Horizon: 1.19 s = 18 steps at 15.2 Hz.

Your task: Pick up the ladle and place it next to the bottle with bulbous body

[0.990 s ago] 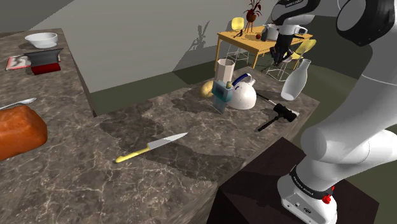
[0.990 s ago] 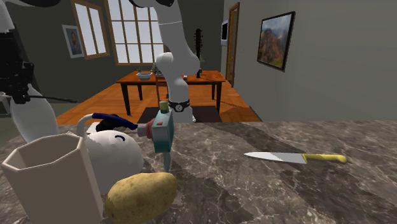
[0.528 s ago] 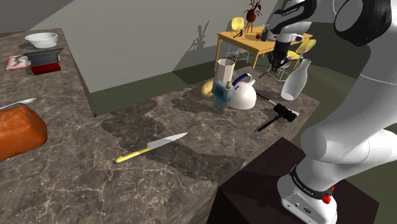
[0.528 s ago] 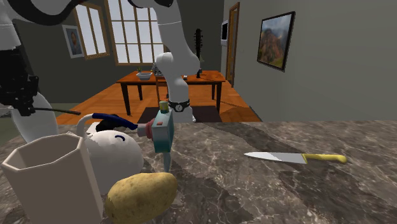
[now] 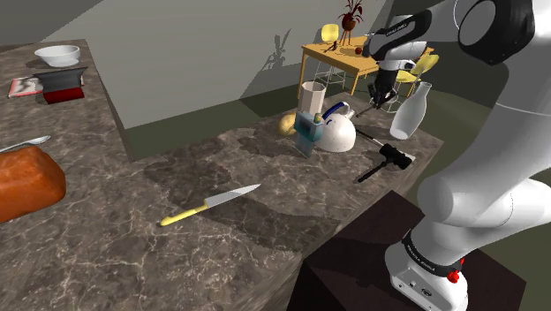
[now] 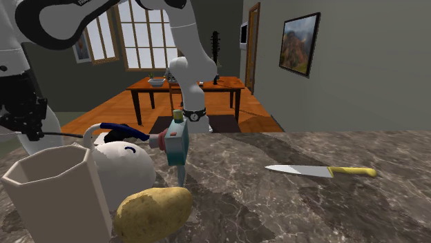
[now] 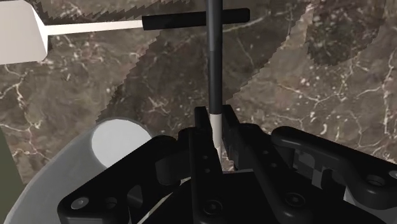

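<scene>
Nearly there: ladle held aloft beside the bottle.
The all-black two-finger gripper [image 7: 216, 124] was clamped narrowly on the slim, dark-handled ladle [image 7: 215, 70], white at its gripped end. It hung just beside the white bulbous-bodied bottle [image 5: 411, 113], above the dark brown marbled stone counter [image 5: 265, 208]. The carry looked all but done. What remained, seemingly, was a gentle lowering onto bare stone near the bottle, clear of the white-bladed, black-handled utensil [image 7: 95, 27] lying below, then a release. A yellow-handled knife [image 5: 208, 204] lay well apart, and a wooden dining table [image 6: 186, 85] stood before tall windows [image 6: 128, 41].
</scene>
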Available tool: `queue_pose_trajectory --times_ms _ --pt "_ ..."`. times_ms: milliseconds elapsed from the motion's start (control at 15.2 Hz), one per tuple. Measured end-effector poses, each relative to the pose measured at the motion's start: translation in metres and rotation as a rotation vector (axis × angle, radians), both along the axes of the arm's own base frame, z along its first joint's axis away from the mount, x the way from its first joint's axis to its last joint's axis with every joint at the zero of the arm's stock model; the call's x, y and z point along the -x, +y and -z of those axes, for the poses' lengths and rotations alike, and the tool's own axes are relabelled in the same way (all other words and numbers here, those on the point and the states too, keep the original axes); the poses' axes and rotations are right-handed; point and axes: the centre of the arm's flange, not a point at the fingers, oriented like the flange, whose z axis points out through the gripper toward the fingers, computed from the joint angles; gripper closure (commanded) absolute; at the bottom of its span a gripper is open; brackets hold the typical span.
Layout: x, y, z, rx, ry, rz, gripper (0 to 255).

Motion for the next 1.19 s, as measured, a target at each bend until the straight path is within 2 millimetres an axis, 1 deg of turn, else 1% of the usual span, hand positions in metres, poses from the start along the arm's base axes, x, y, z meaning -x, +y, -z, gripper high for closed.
queue_pose_trajectory --times_ms 1056,1188 --pt "0.001 0.0 0.083 0.001 0.0 0.0 255" --pt "0.0 0.0 0.09 0.007 -0.007 0.001 255"
